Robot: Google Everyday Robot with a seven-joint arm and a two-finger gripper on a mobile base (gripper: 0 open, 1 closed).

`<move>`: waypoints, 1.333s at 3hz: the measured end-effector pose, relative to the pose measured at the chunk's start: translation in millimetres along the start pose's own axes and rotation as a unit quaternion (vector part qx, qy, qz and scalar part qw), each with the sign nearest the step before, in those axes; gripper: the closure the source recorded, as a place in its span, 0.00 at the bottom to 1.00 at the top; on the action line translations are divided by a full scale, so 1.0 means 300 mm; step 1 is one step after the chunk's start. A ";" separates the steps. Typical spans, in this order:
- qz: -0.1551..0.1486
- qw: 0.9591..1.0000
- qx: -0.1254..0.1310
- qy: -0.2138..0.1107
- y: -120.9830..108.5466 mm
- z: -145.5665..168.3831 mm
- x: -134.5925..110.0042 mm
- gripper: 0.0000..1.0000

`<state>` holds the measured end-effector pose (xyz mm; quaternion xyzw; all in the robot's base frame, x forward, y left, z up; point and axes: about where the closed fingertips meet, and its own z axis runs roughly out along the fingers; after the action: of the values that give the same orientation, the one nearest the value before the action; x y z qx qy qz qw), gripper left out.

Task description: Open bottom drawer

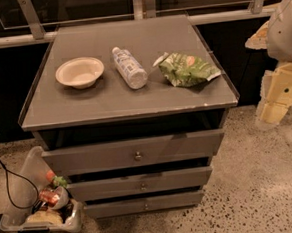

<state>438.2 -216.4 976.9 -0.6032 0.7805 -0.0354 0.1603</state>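
Note:
The bottom drawer (pixel 144 204) is the lowest and narrowest grey front of the cabinet, with a tiny round knob (pixel 146 206) at its centre. It stands shut, near the floor. Above it are the mid-sized drawer front (pixel 140 183) and the widest top drawer front (pixel 133 152). My gripper (pixel 277 99) is at the right edge of the view, beside the cabinet's right side and higher than the top drawer, well away from the bottom drawer's knob. It touches nothing.
On the cabinet top (pixel 85 110) lie a beige bowl (pixel 80 72), a plastic bottle (pixel 129 67) on its side and a green snack bag (pixel 186 69). A clear bin (pixel 21 195) with cans and snacks stands on the floor at left. A black cable (pixel 7 181) hangs there.

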 end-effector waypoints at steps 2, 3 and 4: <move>-0.006 0.999 -0.049 -0.012 0.043 0.140 0.004 0.00; 0.000 0.995 -0.098 -0.035 0.118 0.345 0.055 0.00; 0.004 0.989 -0.119 -0.087 0.210 0.512 0.098 0.00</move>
<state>418.0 -206.3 809.9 -0.6153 0.7650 0.1107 0.1548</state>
